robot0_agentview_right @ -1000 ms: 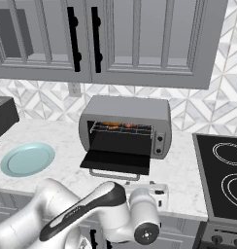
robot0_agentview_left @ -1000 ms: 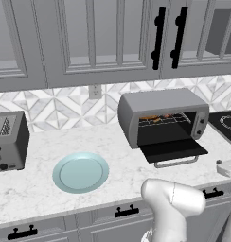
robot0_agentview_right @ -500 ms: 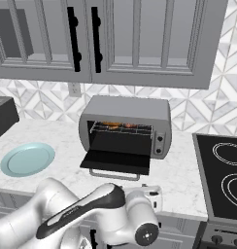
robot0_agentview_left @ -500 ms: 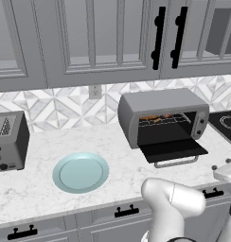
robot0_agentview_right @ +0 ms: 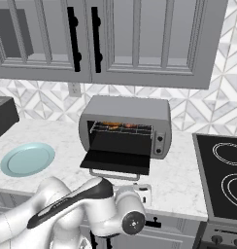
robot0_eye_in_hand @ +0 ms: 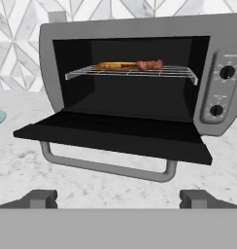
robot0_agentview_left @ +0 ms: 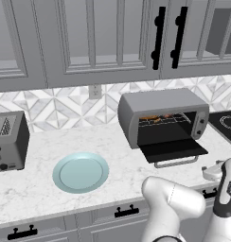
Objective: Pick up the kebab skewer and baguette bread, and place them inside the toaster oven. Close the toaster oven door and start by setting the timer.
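The toaster oven (robot0_eye_in_hand: 140,26) stands on the counter with its dark door (robot0_eye_in_hand: 110,136) folded down flat and the silver bar handle (robot0_eye_in_hand: 106,168) facing me. On the wire rack (robot0_eye_in_hand: 178,73) inside lie the golden baguette bread (robot0_eye_in_hand: 113,65) on the left and the reddish kebab skewer (robot0_eye_in_hand: 149,64) to its right, end to end. My gripper (robot0_eye_in_hand: 119,199) is open and holds nothing, low in front of the door. From the base it shows near the counter's front edge (robot0_agentview_left: 213,172) (robot0_agentview_right: 141,191), with the oven (robot0_agentview_left: 160,101) (robot0_agentview_right: 125,109) behind.
Two knobs (robot0_eye_in_hand: 227,72) (robot0_eye_in_hand: 216,110) sit on the oven's right panel. A pale blue plate (robot0_agentview_left: 80,171) lies left of the oven and a slot toaster (robot0_agentview_left: 8,141) further left. A black cooktop (robot0_agentview_right: 225,170) is to the right. Wall cabinets hang above.
My hand has moved a little left in front of the open oven, along the counter's front edge. The oven, food and plate have not moved.
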{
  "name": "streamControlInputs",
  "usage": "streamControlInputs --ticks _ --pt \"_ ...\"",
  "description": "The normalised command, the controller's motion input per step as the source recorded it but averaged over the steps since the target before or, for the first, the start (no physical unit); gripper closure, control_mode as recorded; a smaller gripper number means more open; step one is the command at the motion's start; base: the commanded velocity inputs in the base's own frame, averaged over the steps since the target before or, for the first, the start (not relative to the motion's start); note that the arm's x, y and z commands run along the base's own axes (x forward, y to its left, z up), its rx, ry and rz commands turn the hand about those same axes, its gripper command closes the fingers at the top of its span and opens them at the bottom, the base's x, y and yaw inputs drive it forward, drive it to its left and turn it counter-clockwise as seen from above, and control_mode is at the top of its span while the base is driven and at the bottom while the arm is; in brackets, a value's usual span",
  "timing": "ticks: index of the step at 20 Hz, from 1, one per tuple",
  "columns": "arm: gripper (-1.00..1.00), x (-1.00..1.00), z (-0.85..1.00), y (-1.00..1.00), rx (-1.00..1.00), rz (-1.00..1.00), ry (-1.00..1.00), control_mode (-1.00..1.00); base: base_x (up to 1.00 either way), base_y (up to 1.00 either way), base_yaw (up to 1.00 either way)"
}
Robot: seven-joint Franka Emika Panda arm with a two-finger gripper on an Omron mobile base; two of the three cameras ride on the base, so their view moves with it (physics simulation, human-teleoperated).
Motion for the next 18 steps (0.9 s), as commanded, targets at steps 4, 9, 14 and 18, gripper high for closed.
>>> streamControlInputs --ticks 4,9,14,18 --pt "-1.00 0.27 -0.18 0.00 0.00 0.00 0.00 -1.00 0.00 0.00 0.00" --pt "-1.00 0.31 -0.16 0.00 0.00 0.00 0.00 -1.00 0.00 0.00 0.00" --pt "-1.00 0.04 -0.30 -0.15 0.00 0.00 0.00 -1.00 0.00 0.00 0.00" --pt "-1.00 0.03 -0.23 -0.18 0.00 0.00 0.00 -1.00 0.00 0.00 0.00"
